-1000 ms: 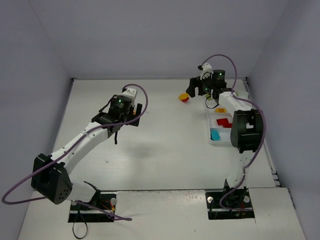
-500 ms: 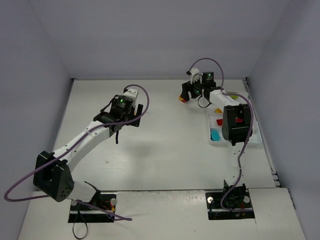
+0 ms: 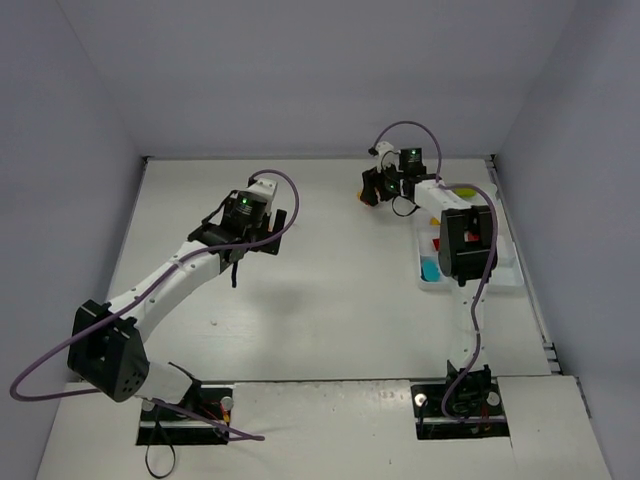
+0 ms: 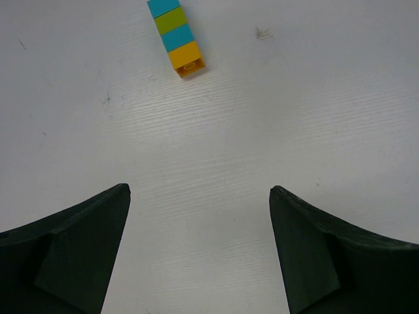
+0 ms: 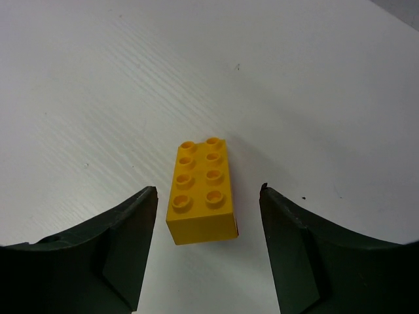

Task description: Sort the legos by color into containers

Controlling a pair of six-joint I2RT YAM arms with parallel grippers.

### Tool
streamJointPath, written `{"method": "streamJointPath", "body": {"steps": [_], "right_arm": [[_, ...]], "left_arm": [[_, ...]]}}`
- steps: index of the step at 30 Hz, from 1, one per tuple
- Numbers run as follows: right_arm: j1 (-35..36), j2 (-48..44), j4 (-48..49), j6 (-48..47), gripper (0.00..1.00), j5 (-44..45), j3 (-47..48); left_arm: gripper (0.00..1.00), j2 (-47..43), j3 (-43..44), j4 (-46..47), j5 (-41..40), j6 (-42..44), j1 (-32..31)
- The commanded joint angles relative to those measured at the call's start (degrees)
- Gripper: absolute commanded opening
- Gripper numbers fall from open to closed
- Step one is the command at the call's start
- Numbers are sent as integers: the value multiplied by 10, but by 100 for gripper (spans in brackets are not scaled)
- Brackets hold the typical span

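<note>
A yellow eight-stud lego [image 5: 201, 190] lies flat on the table between my right gripper's open jaws; neither finger touches it. In the top view my right gripper [image 3: 371, 189] hangs over it at the far middle-right, and only a yellow-red sliver of the lego [image 3: 364, 198] shows. My left gripper [image 4: 199, 190] is open and empty above bare table. Ahead of it lies a stacked lego [image 4: 175, 36] of cyan, green, cyan and orange. In the top view my left gripper [image 3: 236, 254] is left of centre. The white tray [image 3: 506, 280] holds cyan [image 3: 430, 268], red [image 3: 438, 243] and green [image 3: 462, 190] legos.
The tray stands along the table's right side, partly hidden by my right arm. Grey walls close the table at the back and both sides. The arm bases sit at the near edge.
My right gripper has come down and moved slightly left, from beside the yellow lego to over it. My left arm has barely moved.
</note>
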Motion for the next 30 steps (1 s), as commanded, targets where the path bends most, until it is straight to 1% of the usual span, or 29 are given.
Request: {"method": "streamJointPath", "body": {"steps": [1,3,4,8,9,11,12,13,14,15,16,20,22,23,24,25,26,27,29,30], "right_arm": [[6,-10,8,-9,60,2,39],[8,-7,9,-10,54,2,40],[9,-6,9,-11,46,3,42],[11,-9,9,-13,45,8,45],[11,-8,9,-12,38,9,47],[12,-9,9,-11,33,10,49],[12,-10,9,-11,26,10,49],[12,-12,10,-10,21,10,48],[13,-13,9,-9,13,10,48],[14,-14,9,-9,2,10,47],[14,-19,9,-7,0,10,46],[15,-44,12,18,0,2,31],[15,-80,25,44,0,-28,15],[16,-96,56,80,0,-40,1],[20,-114,79,103,0,-49,-39],[22,-154,108,124,0,-70,-63],[24,-172,152,156,0,-78,-86],[28,-209,168,172,0,-78,-126],[38,-244,218,235,0,-80,-167],[42,-279,238,259,0,-78,-213]], "left_arm": [[81,-6,36,9,3,0,4],[81,-6,37,8,4,0,4],[81,-5,37,8,4,0,4],[81,-5,38,7,6,-1,3],[81,-4,38,7,6,-1,4],[81,-3,38,7,8,-1,3],[81,-3,38,7,8,-1,3],[81,-4,38,7,9,-1,3],[81,-3,38,7,10,-1,4],[81,-2,38,7,10,-1,4],[80,-1,38,7,11,-1,4],[81,-2,38,9,26,-1,3],[81,-5,37,19,37,-3,3],[81,-7,33,22,48,-7,4],[81,-12,31,27,55,-10,4],[81,-14,30,36,63,-13,4],[80,-19,24,42,76,-21,4],[81,-27,21,53,83,-25,4],[81,-38,7,69,89,-35,3],[81,-51,1,88,92,-39,1]]}}
